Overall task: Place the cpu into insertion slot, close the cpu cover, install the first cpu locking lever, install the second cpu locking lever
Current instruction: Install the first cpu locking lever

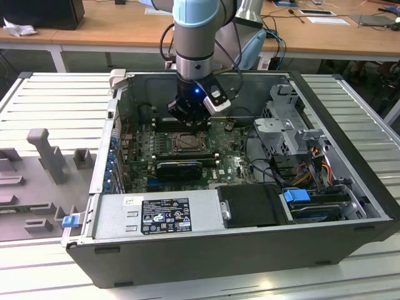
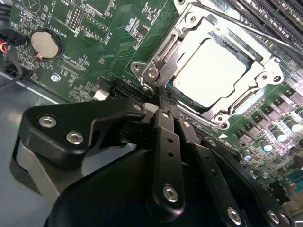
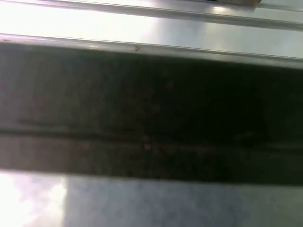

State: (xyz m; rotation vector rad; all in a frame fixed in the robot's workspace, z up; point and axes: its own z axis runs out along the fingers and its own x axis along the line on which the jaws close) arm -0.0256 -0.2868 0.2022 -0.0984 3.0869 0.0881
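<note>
i read this as the lever step: the cpu (image 2: pixel 215 71) sits in the slot (image 2: pixel 187 40) under the closed cover (image 2: pixel 262 61), my gripper (image 2: pixel 163 106) clenched empty at its far side, needing a careful push on the lever (image 2: pixel 246 21).

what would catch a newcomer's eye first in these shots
Probably the open computer case on the ribbed table, with the arm's gripper reaching down just above the insertion slot on the green board. In the second wrist view, the pale cpu sits in the socket, framed by the cpu cover, with the black gripper fingers close beside it.
</note>
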